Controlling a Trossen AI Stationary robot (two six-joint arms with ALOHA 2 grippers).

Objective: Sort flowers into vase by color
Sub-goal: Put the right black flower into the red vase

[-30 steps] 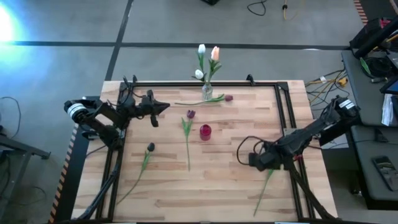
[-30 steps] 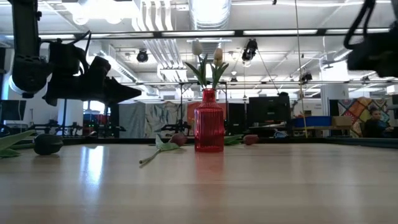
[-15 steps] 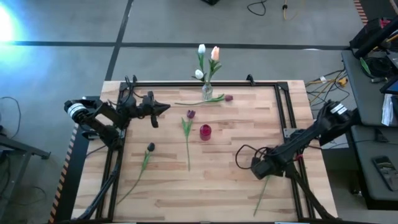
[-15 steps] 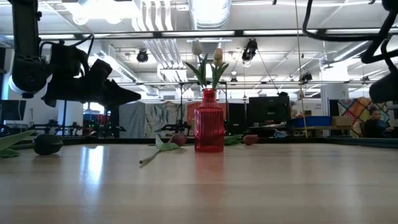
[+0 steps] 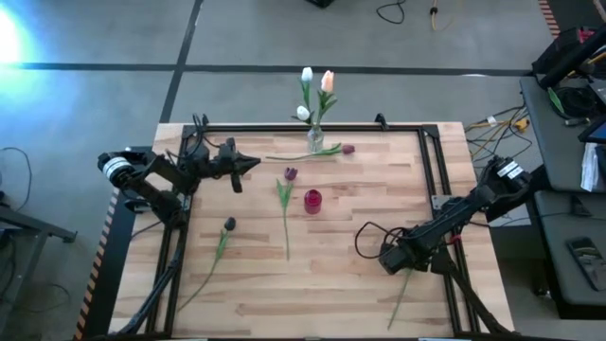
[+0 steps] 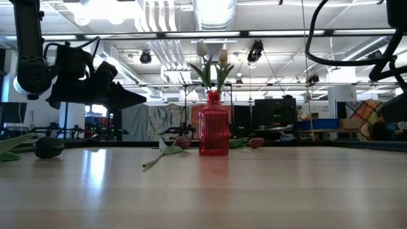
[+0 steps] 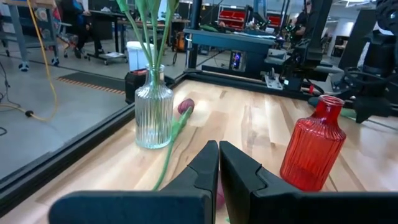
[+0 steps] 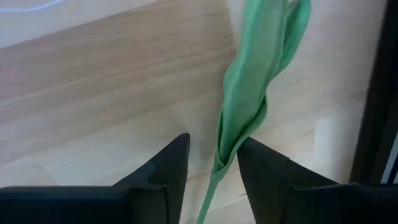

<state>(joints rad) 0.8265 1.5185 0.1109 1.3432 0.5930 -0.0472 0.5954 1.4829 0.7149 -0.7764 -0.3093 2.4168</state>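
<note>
You are watching the right gripper (image 5: 396, 258) descending onto the flower (image 8: 252, 112) lying near the table's (image 5: 360, 284) front right corner; over the last second it has been moving forward and down. Its fingers (image 8: 163, 174) are straddling the leaf, partly open, not yet clamping. The left gripper (image 5: 248, 164), closed and empty, is waiting near the clear vase (image 5: 315, 142). Expect a pickup next.

1. 2 dark, near-black arms of jointed segments.
2. Left arm (image 5: 156, 180): white-and-silver cylindrical cap at the base end, loose black cables looping near the wrist.
3. Right arm (image 5: 473, 208): white label patch on the upper link, black cable loop beside the wrist.
4. Fingers (image 8: 163, 180): matte black, wedge-shaped, tapered.
</note>
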